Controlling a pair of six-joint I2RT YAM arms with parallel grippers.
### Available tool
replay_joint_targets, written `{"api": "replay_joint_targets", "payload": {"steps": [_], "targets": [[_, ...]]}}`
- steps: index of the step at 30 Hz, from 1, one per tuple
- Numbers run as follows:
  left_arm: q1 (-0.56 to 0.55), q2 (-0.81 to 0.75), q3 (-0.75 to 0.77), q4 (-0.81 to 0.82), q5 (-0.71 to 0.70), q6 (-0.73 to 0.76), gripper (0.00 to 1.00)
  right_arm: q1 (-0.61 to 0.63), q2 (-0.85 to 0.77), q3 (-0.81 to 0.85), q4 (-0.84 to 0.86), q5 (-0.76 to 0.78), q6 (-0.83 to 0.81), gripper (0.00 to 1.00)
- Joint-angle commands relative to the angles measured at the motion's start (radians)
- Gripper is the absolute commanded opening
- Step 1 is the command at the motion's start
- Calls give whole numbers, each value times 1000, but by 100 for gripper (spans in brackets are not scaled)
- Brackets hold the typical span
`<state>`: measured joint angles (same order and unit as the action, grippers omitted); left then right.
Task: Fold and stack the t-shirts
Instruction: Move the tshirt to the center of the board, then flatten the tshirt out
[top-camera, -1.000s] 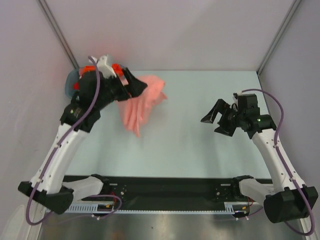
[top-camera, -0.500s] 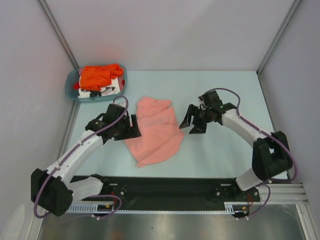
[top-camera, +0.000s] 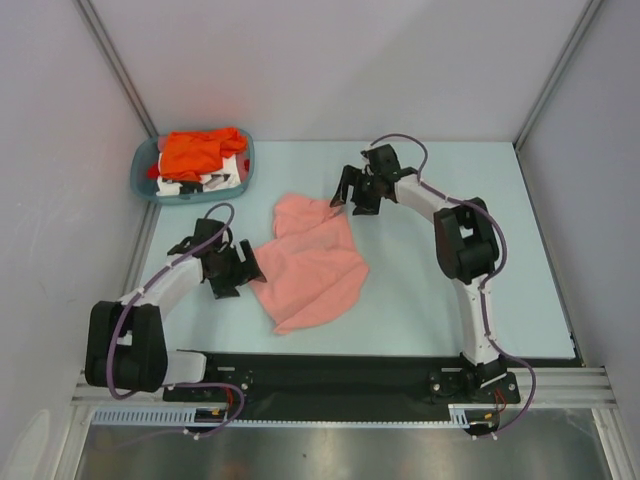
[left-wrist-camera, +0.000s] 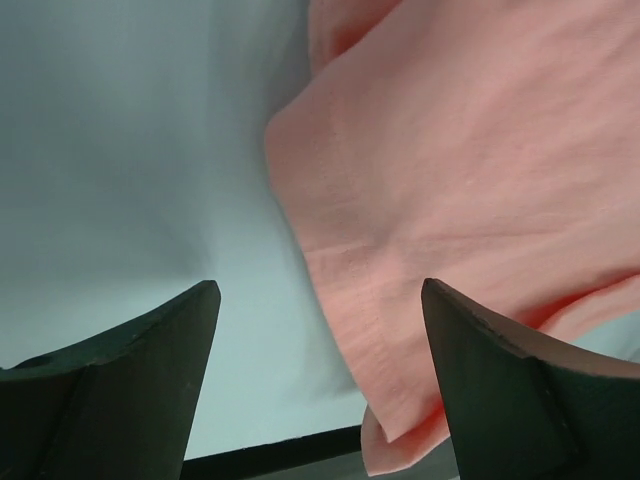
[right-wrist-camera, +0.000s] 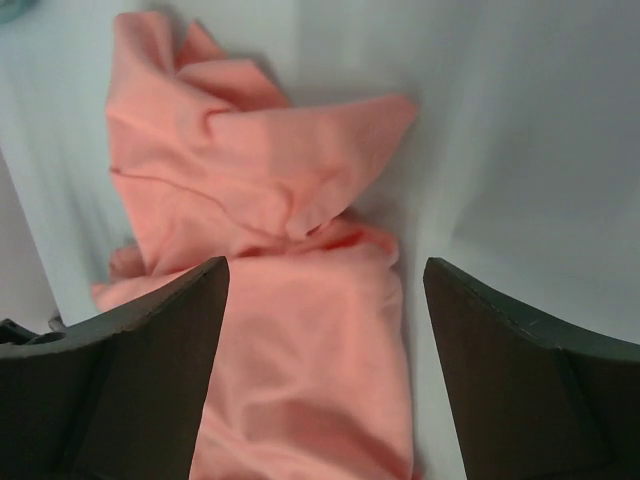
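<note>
The step in hand looks like the first one: getting the pink shirt (top-camera: 312, 266) spread flat before any fold. It lies rumpled on the table (top-camera: 450, 300), left of centre, nearer the arms than the basket (top-camera: 246, 165). That basket sits at the far left with the orange shirt (top-camera: 200, 150) heaped over the white shirt (top-camera: 205, 181), so nothing is stacked yet.

The left gripper (top-camera: 244, 274) sits low at the shirt's left edge with its jaws wide apart. In the wrist view the cloth's hem runs between the fingers, but nothing is pinched. The right gripper (top-camera: 348, 198) hangs at the shirt's far right corner, also spread wide and holding nothing.

Next, each claw probably needs to close on a single layer at its own corner, then the two must draw apart to pull the cloth smooth.

The pink shirt is soft, matte knit, with one flap doubled over at the far end and shallow creases across the body. Its outline is irregular, narrowing to a point at the near side. The basket is rigid teal plastic with rounded corners, and the table is smooth and pale.
</note>
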<state>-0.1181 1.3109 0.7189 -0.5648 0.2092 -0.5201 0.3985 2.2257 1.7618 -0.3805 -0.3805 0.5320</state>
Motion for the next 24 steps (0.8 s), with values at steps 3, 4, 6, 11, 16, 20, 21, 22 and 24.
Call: {"api": "replay_joint_targets", "payload": {"steps": [3,4,6,11,16,20,21,22,24], "targets": [[23,63,-53,178,174,-17,88,-10,110,96,101,9,40,79],[24,71,-62,184,167,-18,88,-15,123,97,117,3,58,75],[37,76,-73,206,157,-29,88,-18,155,110,160,-8,98,73],[64,125,-84,260,148,-50,84,-15,206,114,219,-43,169,67],[107,145,-95,290,136,-51,74,-13,239,110,288,-73,249,50],[113,194,-43,324,144,-35,53,-20,239,110,344,-100,322,27],[113,218,-23,321,144,-31,48,-26,236,107,350,-94,332,19],[113,225,12,298,139,-29,34,-35,230,105,356,-89,342,9],[113,211,45,287,124,-29,21,-49,204,107,371,-71,358,0]]}}
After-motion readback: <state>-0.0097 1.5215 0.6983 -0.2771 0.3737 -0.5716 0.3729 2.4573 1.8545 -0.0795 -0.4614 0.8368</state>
